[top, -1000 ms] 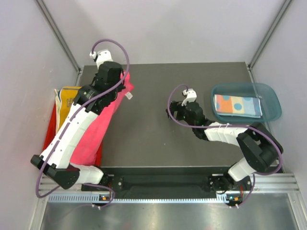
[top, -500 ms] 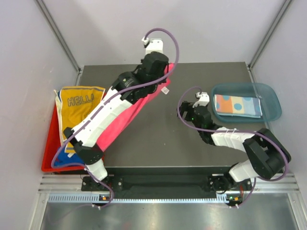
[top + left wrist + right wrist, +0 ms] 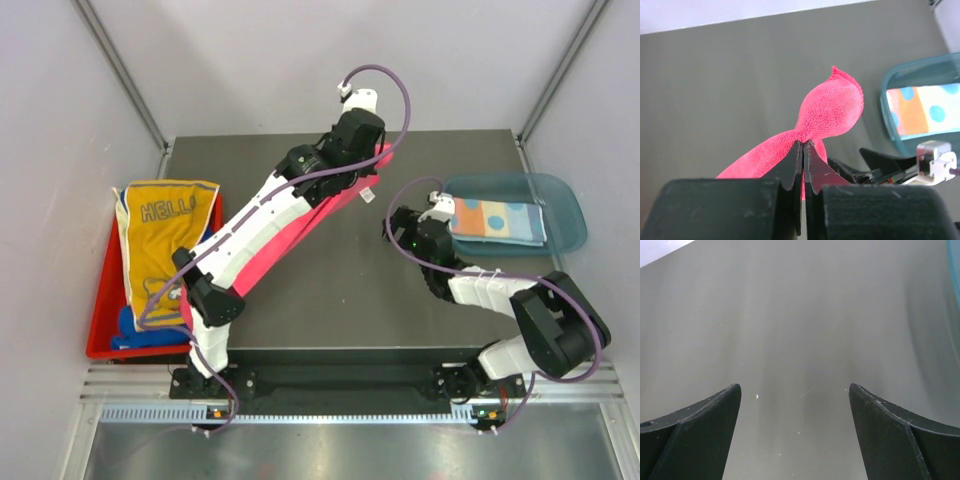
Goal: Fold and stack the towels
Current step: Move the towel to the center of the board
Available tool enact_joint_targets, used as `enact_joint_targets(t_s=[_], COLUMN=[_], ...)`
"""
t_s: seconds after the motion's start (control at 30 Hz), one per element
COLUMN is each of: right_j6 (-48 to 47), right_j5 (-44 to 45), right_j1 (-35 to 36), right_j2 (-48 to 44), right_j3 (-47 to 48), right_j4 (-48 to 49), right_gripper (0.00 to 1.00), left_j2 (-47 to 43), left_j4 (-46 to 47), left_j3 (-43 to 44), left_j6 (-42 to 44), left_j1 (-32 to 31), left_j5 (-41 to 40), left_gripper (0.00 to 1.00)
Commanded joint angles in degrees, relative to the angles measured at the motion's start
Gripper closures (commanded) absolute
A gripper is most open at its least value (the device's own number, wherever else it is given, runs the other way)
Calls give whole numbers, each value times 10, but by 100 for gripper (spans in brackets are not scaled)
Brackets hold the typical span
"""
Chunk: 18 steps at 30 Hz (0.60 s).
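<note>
Pink towel (image 3: 835, 105) hangs stretched; yellow towel (image 3: 165, 235) lies flat; dotted towel (image 3: 497, 220) folded.

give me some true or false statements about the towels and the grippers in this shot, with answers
1. The left gripper is shut on the pink towel. True.
2. The right gripper is shut on the dotted towel. False: it is open and holds nothing, with only the table between its fingers.
3. The yellow HELLO towel lies in the teal bin. False: it lies across the red tray at the left edge of the table.
4. The dotted towel lies folded inside the teal bin. True.
</note>
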Motion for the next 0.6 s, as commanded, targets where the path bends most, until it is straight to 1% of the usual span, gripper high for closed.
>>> enact_joint_targets(t_s=[0.0,0.17,0.3,0.4,0.57], right_j6=[20,22,22,24,25], right_j5=[-10,-18,-21,-20,-19], right_j1=[-10,-16,-18,-20,-26], right_j2=[-14,-13,-12,-12,-18], right_j3=[-8,-9,-9,-10,-15], right_j4=[38,39,39,43,41], right_gripper=[12,12,12,12,12], left_j2=[10,25,36,41,80], left_j4=[66,102,105,129,124], left_j3=[44,44,31,10,55], left_j6=[12,20,16,14,12], left_j1=[-2,2,17,27,28], left_j5=[8,-10,-11,19,27], left_gripper=[100,100,100,100,100])
